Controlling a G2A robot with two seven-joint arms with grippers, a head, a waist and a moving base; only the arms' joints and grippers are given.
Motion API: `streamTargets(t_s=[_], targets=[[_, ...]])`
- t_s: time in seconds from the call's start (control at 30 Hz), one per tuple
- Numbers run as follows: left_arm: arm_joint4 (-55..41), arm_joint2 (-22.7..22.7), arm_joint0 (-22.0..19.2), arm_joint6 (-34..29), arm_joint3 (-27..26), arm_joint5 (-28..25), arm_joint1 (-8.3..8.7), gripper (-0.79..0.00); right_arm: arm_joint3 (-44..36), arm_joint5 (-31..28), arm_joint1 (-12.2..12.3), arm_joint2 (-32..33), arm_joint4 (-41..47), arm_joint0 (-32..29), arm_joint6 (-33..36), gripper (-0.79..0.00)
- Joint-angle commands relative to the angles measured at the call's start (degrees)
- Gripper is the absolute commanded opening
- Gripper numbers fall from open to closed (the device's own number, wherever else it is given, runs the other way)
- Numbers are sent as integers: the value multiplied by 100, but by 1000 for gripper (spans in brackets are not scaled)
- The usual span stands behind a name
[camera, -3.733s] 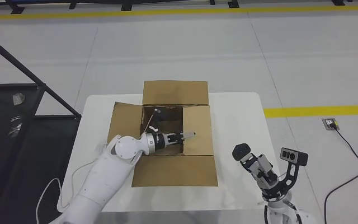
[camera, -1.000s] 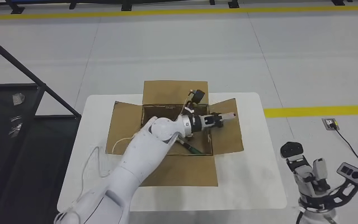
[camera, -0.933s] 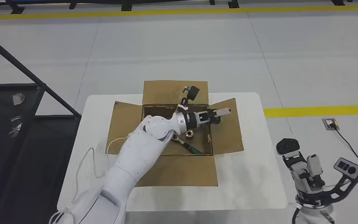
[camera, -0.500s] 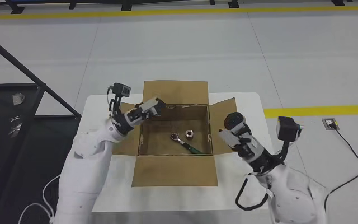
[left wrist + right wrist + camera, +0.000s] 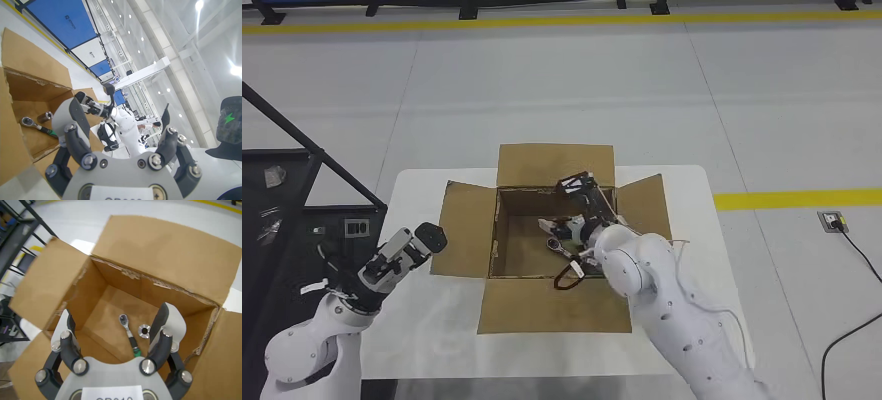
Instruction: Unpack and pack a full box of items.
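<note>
The open cardboard box (image 5: 555, 164) stands in the middle of the white table, all flaps folded out. On its floor lie a ratchet wrench (image 5: 127, 326) with a green-ended handle and a silver socket (image 5: 144, 330) beside it. My right gripper (image 5: 117, 317) hangs open above the box's inside, over the two tools, holding nothing; from above the right gripper (image 5: 567, 225) sits over the box's right half. My left gripper (image 5: 422, 242) is open and empty, off the box's left flap. The left wrist view looks past the left gripper (image 5: 121, 108) at the box (image 5: 28, 62), the ratchet (image 5: 34, 126) and the socket (image 5: 45, 116).
The box takes up much of the white table (image 5: 682, 190), with bare strips at its sides and front. A black metal rack (image 5: 282, 200) stands left of the table. A yellow floor line (image 5: 792, 198) runs off to the right.
The left arm pushed the right flap open, then drew back out of the box to the table's left side. The right arm came from the lower right to above the box.
</note>
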Motion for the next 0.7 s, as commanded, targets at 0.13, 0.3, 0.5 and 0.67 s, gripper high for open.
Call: streamTargets(t_s=[0.13, 0.3, 0.5, 0.67], targets=[[-109, -2, 109, -111, 76, -74, 30, 0, 1464, 297, -150, -154, 338, 646, 633, 0], [-109, -2, 109, -111, 76, -74, 30, 0, 1924, 234, -242, -341, 410, 763, 683, 0], [-109, -2, 109, -111, 76, -74, 30, 0, 2295, 447, -355, -506, 374, 790, 263, -18], [-109, -2, 109, -111, 76, -74, 30, 0, 2595, 551, -451, -638, 339, 898, 151, -249]])
